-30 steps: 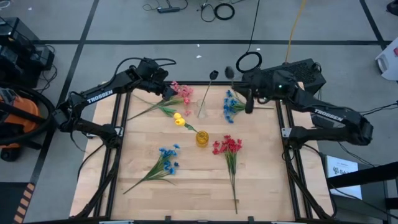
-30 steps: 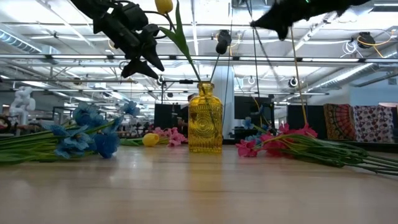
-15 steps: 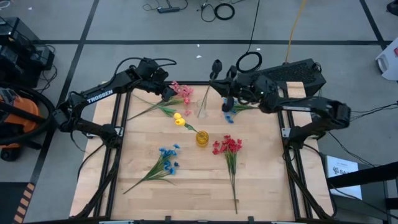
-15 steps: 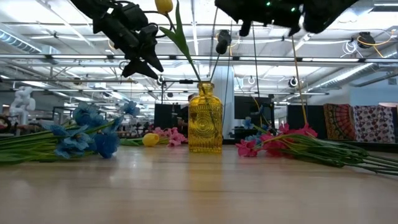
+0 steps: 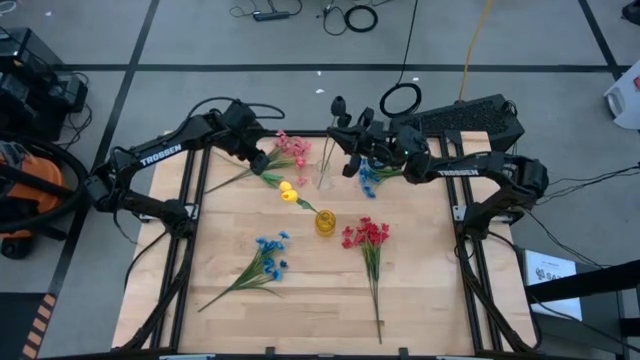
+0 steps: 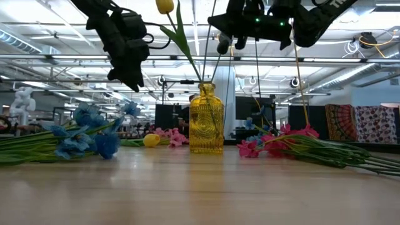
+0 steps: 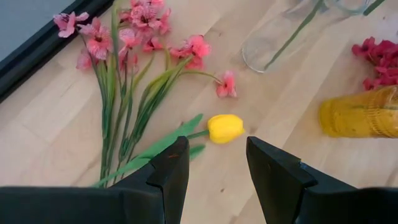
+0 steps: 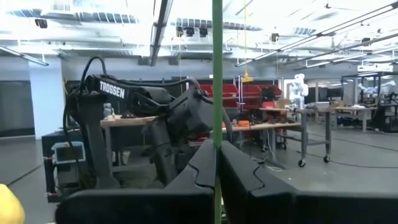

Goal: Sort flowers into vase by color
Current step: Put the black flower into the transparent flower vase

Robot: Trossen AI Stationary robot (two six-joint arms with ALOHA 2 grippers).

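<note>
The yellow-amber vase (image 5: 325, 222) (image 6: 206, 119) stands mid-table with a yellow tulip (image 6: 164, 5) leaning out of it. A second yellow tulip (image 7: 225, 127) lies on the wood beside the pink spray (image 5: 290, 150) (image 7: 134, 37). My left gripper (image 7: 214, 149) (image 5: 257, 157) is open and hangs above that lying tulip, touching nothing. A clear glass vase (image 5: 325, 180) (image 7: 280, 37) holds thin green stems. My right gripper (image 8: 216, 155) (image 5: 352, 138) is shut on one of them. Blue bunches (image 5: 268, 255) (image 5: 372, 172) and the red spray (image 5: 365, 235) lie flat. My right gripper pinches a thin green stem (image 8: 217, 93) between its two fingers. It comes in level from the table's right, with the fingers lying across the stem. The stem stands upright in the hold and runs down toward the clear glass vase (image 5: 325, 180).
The black table frame (image 5: 195, 190) runs along the left and right sides. Red-spray stems (image 5: 376, 295) stretch toward the near edge. Bare wood lies near the front right (image 5: 430, 300). Beyond the table are cables and a grey floor (image 5: 300, 40).
My right arm has moved a little way from over the blue bunch toward the table's left, ending at the stems above the clear glass vase. My left gripper has tipped to point more steeply down and eased toward the near edge, over the pink spray and the lying tulip.
</note>
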